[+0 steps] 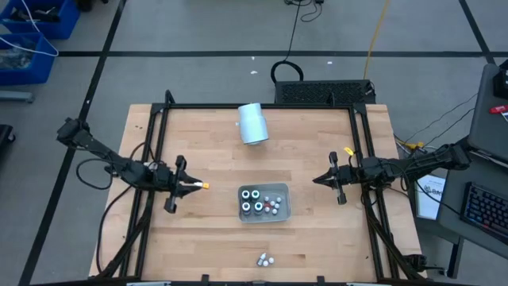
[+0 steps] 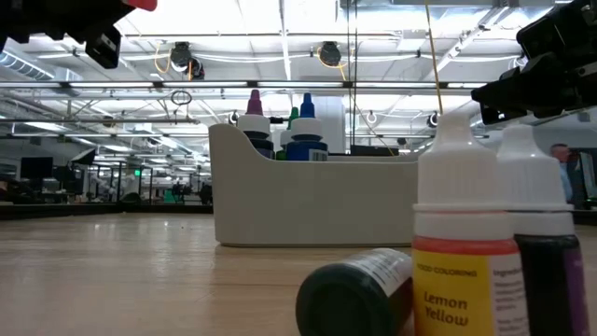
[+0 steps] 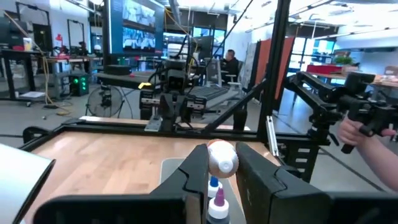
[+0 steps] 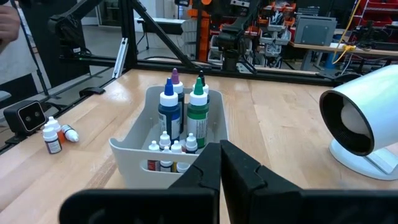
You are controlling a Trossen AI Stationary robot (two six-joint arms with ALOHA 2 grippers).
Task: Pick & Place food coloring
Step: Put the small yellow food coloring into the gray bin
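My left gripper (image 1: 189, 185) hovers left of the grey tray (image 1: 286, 208) and is shut on a small food coloring bottle (image 1: 200, 186), white with an orange end. Seen end-on in the left wrist view, that bottle (image 3: 222, 157) sits between the fingers. The tray stands on the table and holds several food coloring bottles (image 4: 181, 115), large and small, upright. Three more small bottles (image 1: 264, 260) lie or stand near the front edge. My right gripper (image 1: 321, 179) is shut and holds nothing, right of the tray. My left gripper pinches the small bottle's white end (image 3: 214, 163) between its two fingers, near their free ends. The fingers lie level and come from the table's left. The bottle sticks out level past the fingertips toward the tray, orange end (image 1: 205, 186) foremost, clear of the table.
A pale-blue cylinder (image 1: 253, 123) lies at the table's far middle. In the low view a yellow bottle (image 2: 464, 233) and a purple one (image 2: 546, 252) stand close, with a dark one (image 2: 359, 294) lying beside them. A black frame (image 1: 159, 135) rims the table. A person's hand (image 3: 367, 134) shows beyond the table.
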